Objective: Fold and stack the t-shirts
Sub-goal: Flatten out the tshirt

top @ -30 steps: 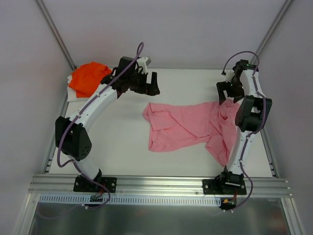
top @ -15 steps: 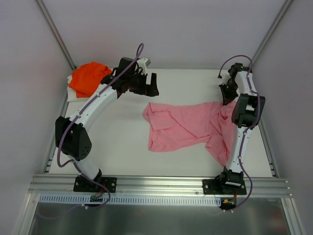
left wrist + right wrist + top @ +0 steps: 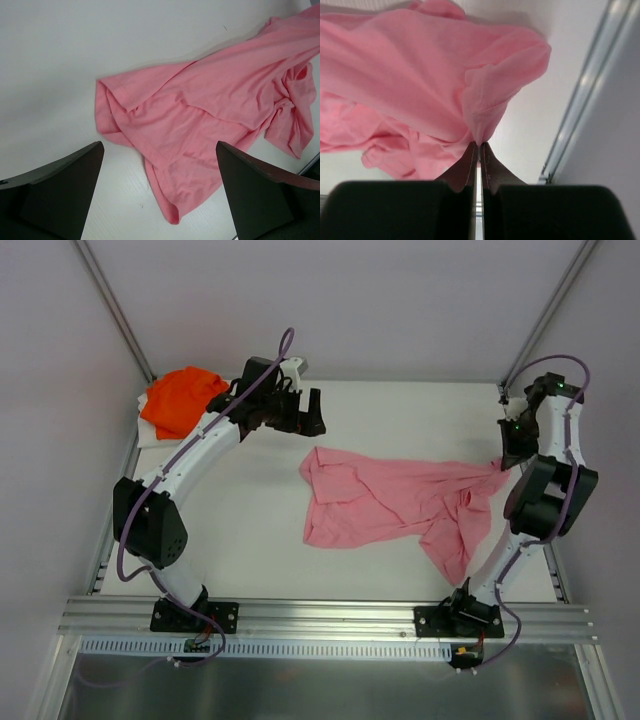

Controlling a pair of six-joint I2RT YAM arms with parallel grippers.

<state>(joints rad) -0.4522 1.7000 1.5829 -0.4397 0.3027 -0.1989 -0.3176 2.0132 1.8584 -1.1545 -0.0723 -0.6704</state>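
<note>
Overhead, the pink t-shirt (image 3: 400, 502) lies crumpled across the middle and right of the white table (image 3: 400, 405). Its right end is drawn out to a point at the right gripper (image 3: 505, 458), which is clamped on it close to the table's right edge. The left gripper (image 3: 305, 412) hangs spread wide over bare table just beyond the shirt's far left end, holding nothing. The orange t-shirt (image 3: 180, 400) sits bunched in the far left corner, well apart. Judged from here, a further pull rightward could drag cloth over the edge (little table remains on that side). From the left wrist, the left fingers (image 3: 60, 195) frame the shirt below them, with its layers doubled over, a hem rolled under and a sleeve tangled at the right; a fold begun on cloth this rumpled would likely press the creases in. From the right wrist, the right fingers (image 3: 465, 172) meet on a narrow ridge of bunched pink cloth near the metal rail (image 3: 580, 100). So slim a bite may slip under tension, or may hold several layers and twist the shirt when spread.
</note>
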